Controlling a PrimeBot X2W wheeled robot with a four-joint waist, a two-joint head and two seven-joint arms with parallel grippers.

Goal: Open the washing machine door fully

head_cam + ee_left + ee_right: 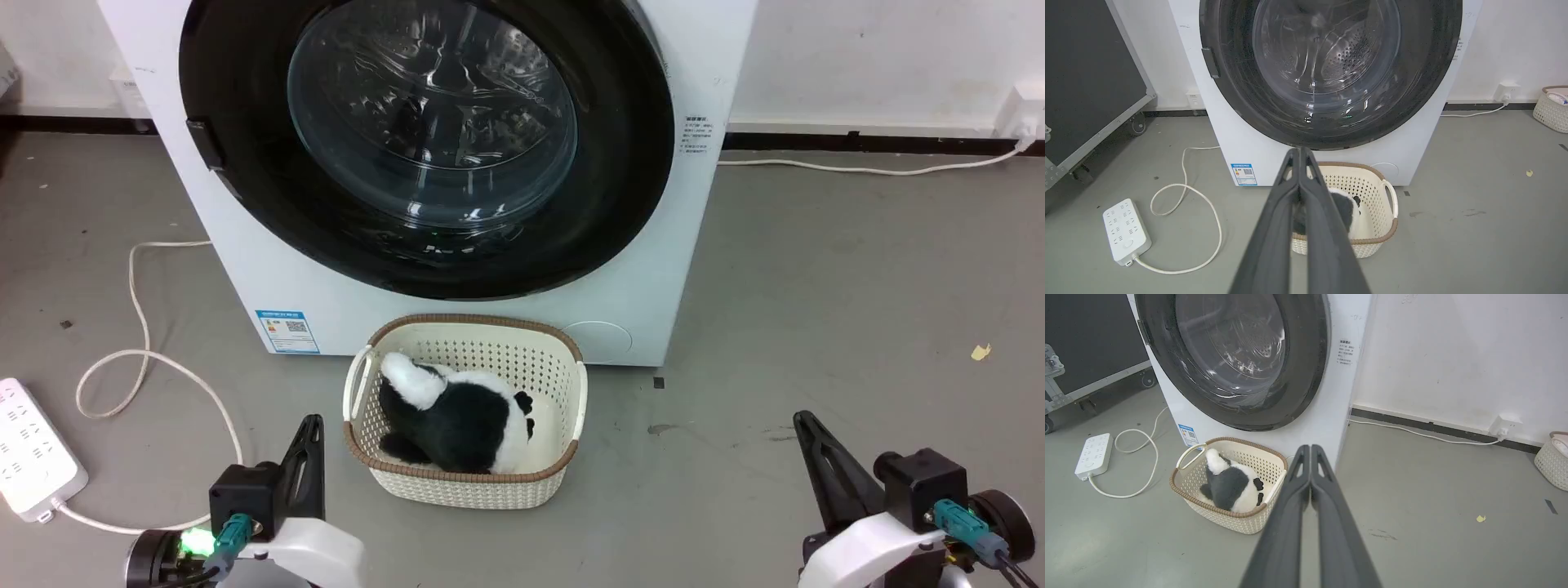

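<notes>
The washing machine door [637, 147] is a large glossy black round door with a clear glass bowl, lying flush against the white washer [245, 269]. A small black handle tab [206, 143] sits on its left rim. The door [1237, 98] also fills the top of the left wrist view, and the door [1306, 375] shows in the right wrist view. My left gripper [312, 425] rests low at the lower left, shut and empty. My right gripper [804, 420] rests at the lower right, shut and empty. Both are well short of the door.
A cream basket [563, 482] holding a black and white plush toy [465, 420] stands on the floor right in front of the washer. A white power strip [33, 461] and looping cable [147, 359] lie at left. A black wheeled case [1086, 81] stands left of the washer.
</notes>
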